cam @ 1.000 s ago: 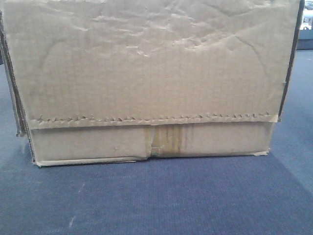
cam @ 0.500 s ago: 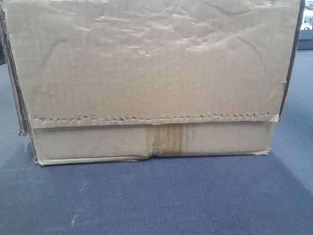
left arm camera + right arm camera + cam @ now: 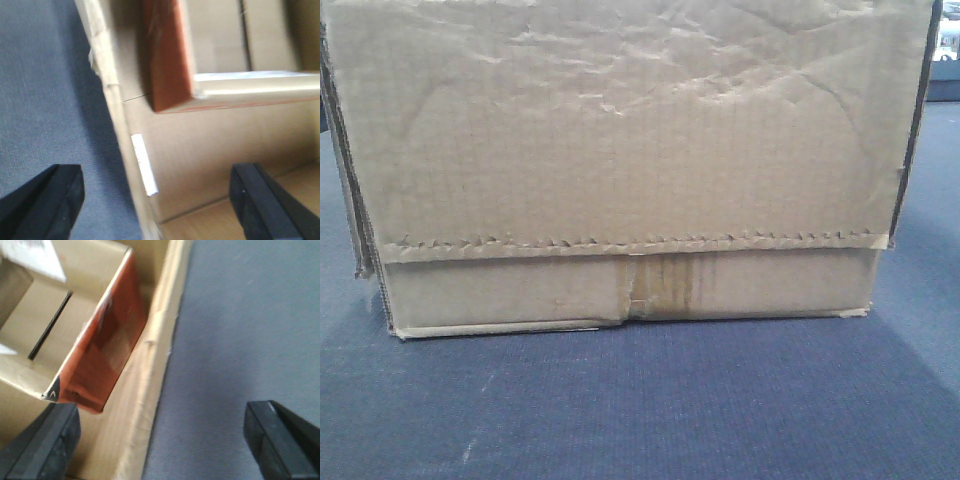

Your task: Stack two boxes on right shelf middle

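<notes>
One brown cardboard box with a wrinkled face, a zigzag flap edge and a tape strip at its seam fills the front view, standing on blue carpet. Its top is open. My left gripper is open and straddles the box's left wall, with one finger outside over the carpet and one inside the box. My right gripper is open and straddles the right wall the same way. Neither pair of fingers touches the cardboard. The shelf is out of view.
Inside the box lies a smaller open carton with an orange-brown outer side, close to both inner fingers. Blue carpet surrounds the box. A bright strip of background shows at the far upper right.
</notes>
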